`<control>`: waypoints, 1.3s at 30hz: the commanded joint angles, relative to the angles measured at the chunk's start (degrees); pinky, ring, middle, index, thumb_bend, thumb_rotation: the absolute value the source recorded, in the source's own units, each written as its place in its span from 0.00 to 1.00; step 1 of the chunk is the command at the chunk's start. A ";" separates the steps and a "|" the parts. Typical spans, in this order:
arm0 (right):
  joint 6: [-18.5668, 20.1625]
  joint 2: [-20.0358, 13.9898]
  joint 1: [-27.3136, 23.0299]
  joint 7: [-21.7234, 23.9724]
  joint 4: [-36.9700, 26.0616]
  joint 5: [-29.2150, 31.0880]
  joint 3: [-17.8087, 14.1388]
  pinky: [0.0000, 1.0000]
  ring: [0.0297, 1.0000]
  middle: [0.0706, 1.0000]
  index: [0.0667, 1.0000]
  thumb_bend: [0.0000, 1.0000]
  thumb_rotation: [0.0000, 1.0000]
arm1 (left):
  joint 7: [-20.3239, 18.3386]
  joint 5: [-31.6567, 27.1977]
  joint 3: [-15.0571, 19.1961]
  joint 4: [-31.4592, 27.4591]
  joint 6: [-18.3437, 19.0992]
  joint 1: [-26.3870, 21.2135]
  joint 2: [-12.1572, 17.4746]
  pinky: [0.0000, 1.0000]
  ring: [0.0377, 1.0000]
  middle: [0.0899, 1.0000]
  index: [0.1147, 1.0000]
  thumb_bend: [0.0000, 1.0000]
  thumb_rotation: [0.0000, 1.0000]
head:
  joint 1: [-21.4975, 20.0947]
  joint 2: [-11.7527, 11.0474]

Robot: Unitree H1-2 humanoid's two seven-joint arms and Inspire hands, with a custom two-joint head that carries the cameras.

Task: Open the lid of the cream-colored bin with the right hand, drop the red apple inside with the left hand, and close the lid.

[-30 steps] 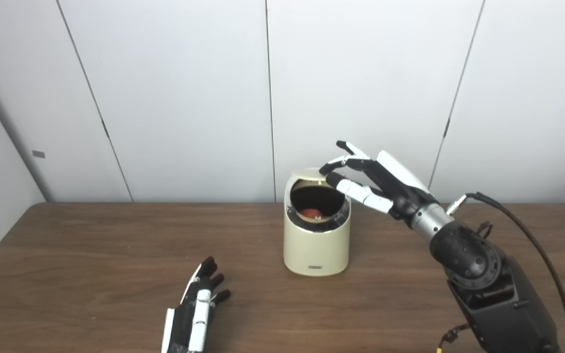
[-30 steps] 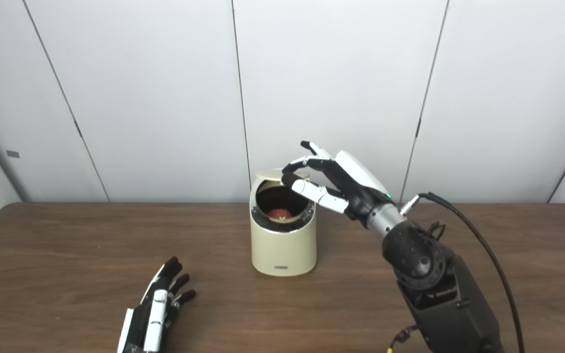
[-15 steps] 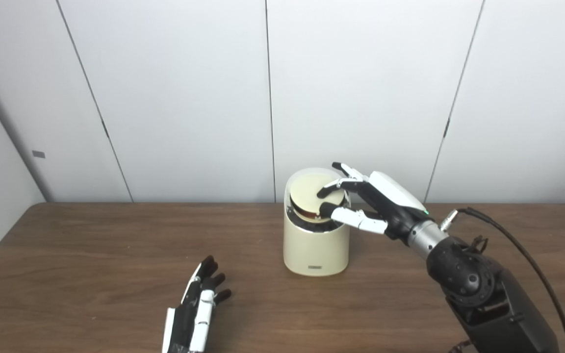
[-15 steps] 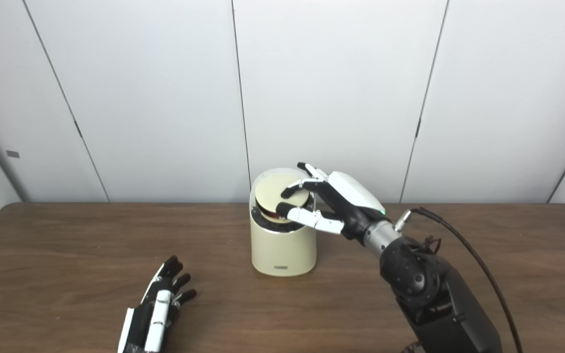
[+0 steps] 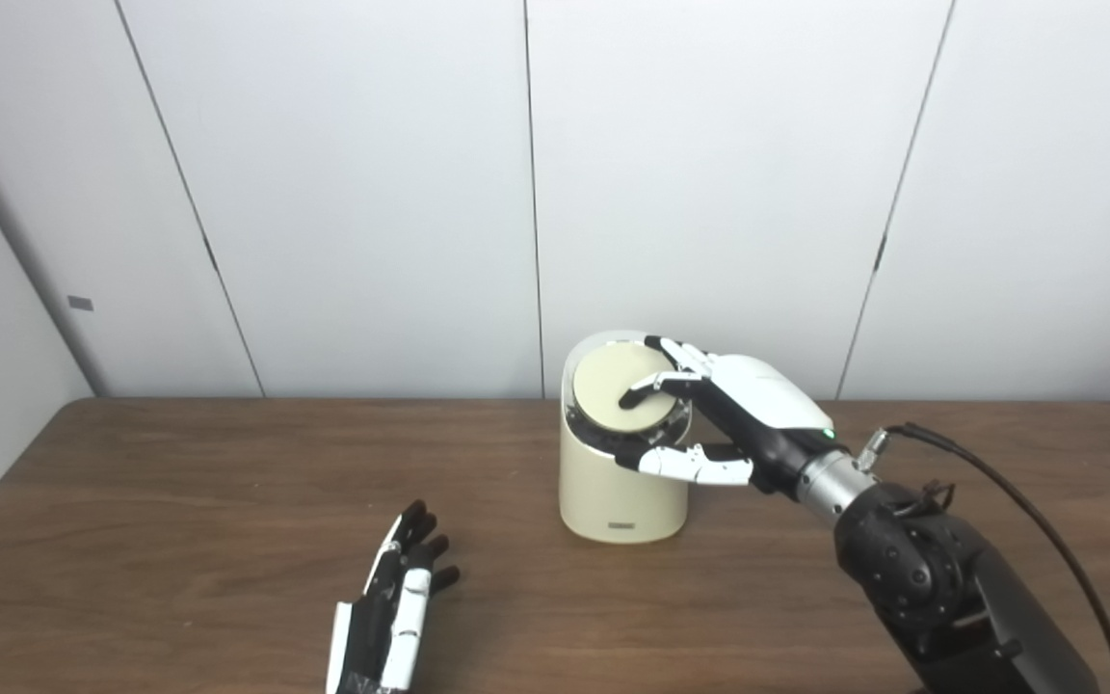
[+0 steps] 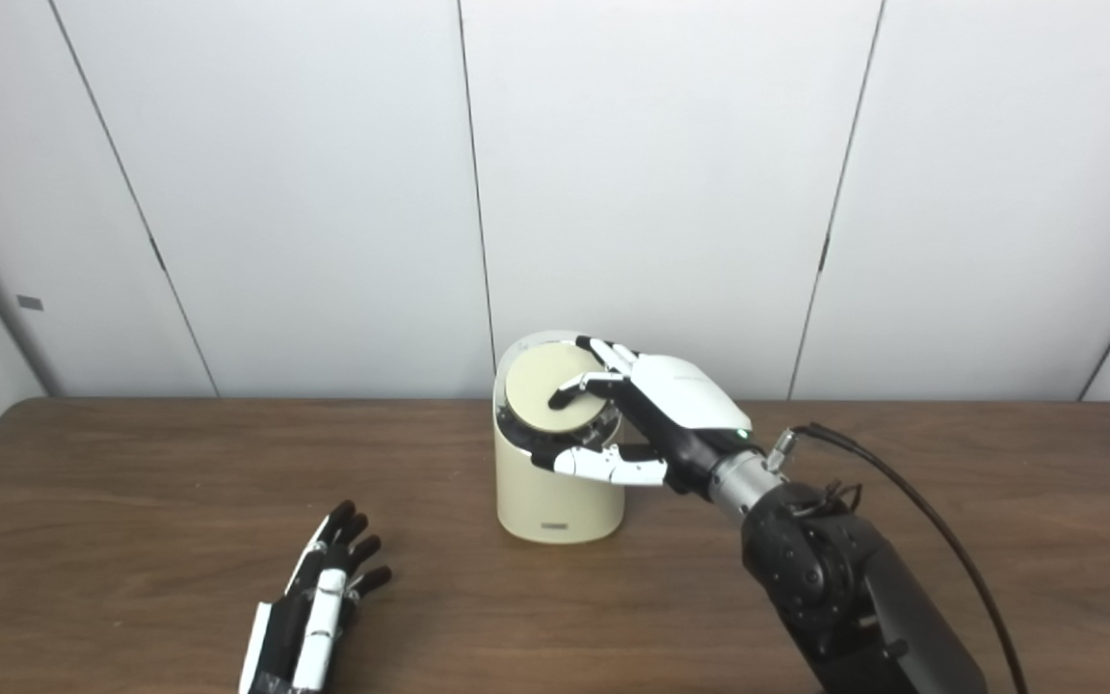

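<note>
The cream-colored bin stands upright at the middle of the brown table. Its round lid lies down flat in the bin's slanted top opening. My right hand rests over the bin's right side, fingertips pressing on the lid and thumb against the front rim; it grips nothing. The red apple is hidden under the lid. My left hand hovers above the table at the front left, fingers apart and empty.
White wall panels stand right behind the table's far edge. A black cable loops from my right forearm over the table's right side.
My right hand came down with the lid, swinging it from raised to flat over the opening, and the apple went out of sight. The left hand stayed above the table.
</note>
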 commanded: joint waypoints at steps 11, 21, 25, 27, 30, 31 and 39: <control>-5.54 -3.00 -1.43 0.22 -2.24 -15.47 3.49 1.00 1.00 0.99 0.69 0.58 1.00 | -0.09 0.92 -1.14 1.49 -2.04 1.46 -0.36 0.79 0.88 0.92 0.94 0.57 0.78 | 0.14 0.76; -6.98 -1.45 -1.39 1.56 -0.98 -17.84 3.27 1.00 1.00 1.00 0.69 0.59 1.00 | -0.13 1.09 -1.43 1.38 -1.89 1.14 -0.37 0.79 0.88 0.92 0.94 0.58 0.78 | 0.40 1.14; -7.44 -0.82 -1.01 1.15 -0.38 -17.78 3.26 1.00 1.00 1.00 0.69 0.59 1.00 | -0.32 0.75 -1.53 2.06 -2.64 0.88 -0.29 0.79 0.88 0.92 0.94 0.59 0.78 | 0.53 1.05; -7.83 -0.68 -0.73 0.76 -0.05 -17.43 3.23 1.00 1.00 0.99 0.69 0.59 1.00 | -0.33 0.50 -1.53 2.17 -2.92 0.83 -0.41 0.79 0.88 0.92 0.94 0.60 0.77 | 0.69 1.06; -8.33 -0.65 -0.40 0.37 0.35 -17.28 3.16 1.00 1.00 0.99 0.69 0.59 1.00 | -0.20 0.45 -1.56 2.38 -3.26 0.77 -0.64 0.80 0.88 0.92 0.94 0.59 0.76 | 0.58 0.93; -8.37 -0.64 -0.29 0.34 0.38 -17.35 3.14 1.00 1.00 0.99 0.69 0.59 1.00 | -0.20 0.49 -1.60 2.48 -3.44 0.77 -0.66 0.80 0.89 0.92 0.94 0.59 0.76 | 0.65 0.91; -8.34 -0.88 0.27 0.15 -0.69 -16.63 1.60 1.00 1.00 0.99 0.70 0.58 0.98 | 0.08 0.68 -1.71 2.29 -3.46 0.90 -1.00 0.80 0.88 0.91 0.93 0.60 0.76 | 0.92 1.12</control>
